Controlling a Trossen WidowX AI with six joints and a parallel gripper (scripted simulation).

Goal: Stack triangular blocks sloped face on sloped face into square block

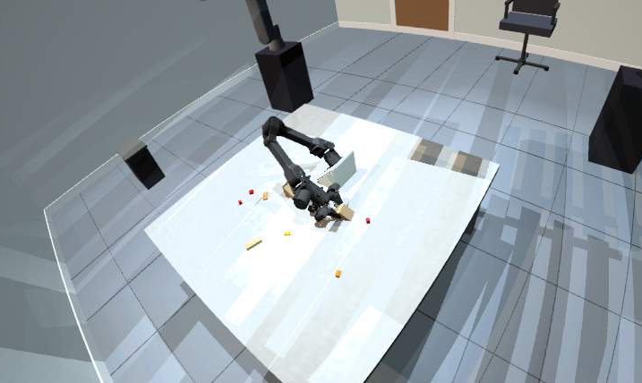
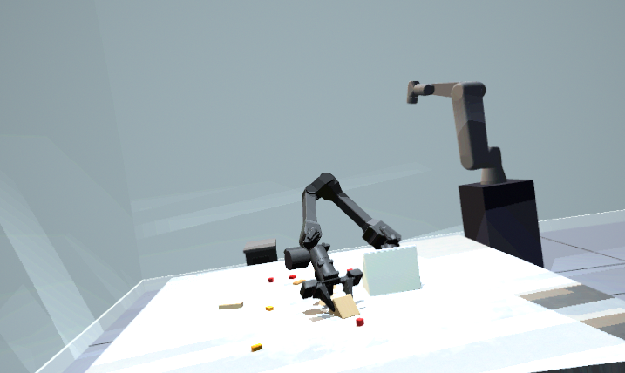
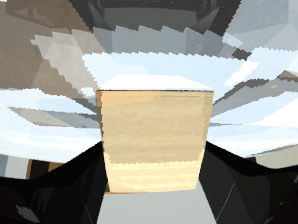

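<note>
A tan triangular block (image 1: 346,212) (image 2: 346,306) (image 3: 156,127) is between the fingers of my gripper (image 1: 340,208) (image 2: 342,302) (image 3: 150,141). The gripper is shut on it, one finger at each end. The block is at or just above the table; a gap under it cannot be made out. In the wrist view it fills the middle, a broad face toward the camera. The other tan triangular block (image 1: 288,191) stands behind the hand, nearer the arm's base, apart from the held one. The arm partly hides it in the top view and mostly in the exterior view.
A large pale wedge-shaped panel (image 1: 346,170) (image 2: 391,271) stands close beside the arm. A red cube (image 1: 367,220) (image 2: 360,322) lies near the held block. A yellow piece (image 1: 286,234) (image 2: 269,308), a long tan bar (image 1: 252,243) (image 2: 231,305) and an orange piece (image 1: 338,273) (image 2: 256,347) lie farther off.
</note>
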